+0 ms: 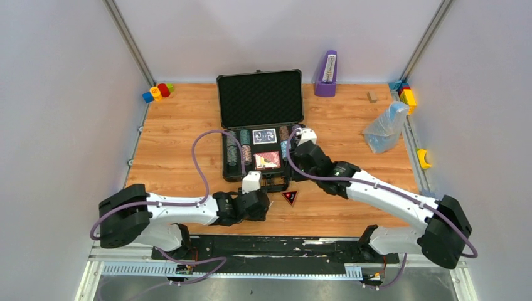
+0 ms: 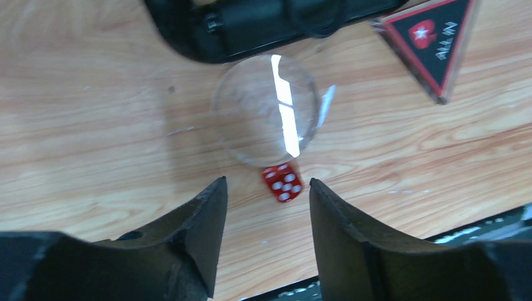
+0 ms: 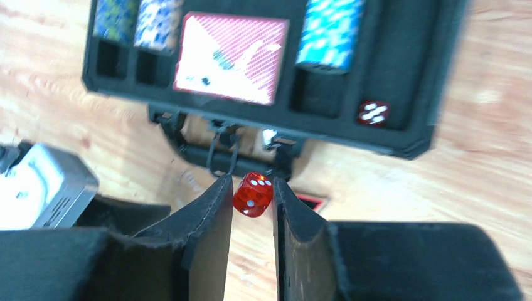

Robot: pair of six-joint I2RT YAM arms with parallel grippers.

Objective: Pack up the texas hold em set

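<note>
The black case [image 1: 260,99] lies open at the table's middle, with striped chip rolls [image 1: 233,150] and card decks [image 1: 267,160] in its foam tray. My right gripper [image 3: 252,182] is shut on a small red die [image 3: 253,195], held above the case's near edge [image 3: 401,147]. A second die [image 3: 374,112] sits in the tray's right slot. My left gripper [image 2: 266,180] is open low over the table, with a third red die [image 2: 282,182] just beyond its fingertips, beside a clear round disc [image 2: 266,110]. The triangular button [image 2: 439,41] lies on the wood right of it.
A purple object [image 1: 326,74] stands at the back. A clear plastic bag [image 1: 386,127] lies at the right. Toy blocks sit at the back left [image 1: 157,92] and back right [image 1: 406,94]. A yellow piece [image 1: 424,158] lies on the right edge.
</note>
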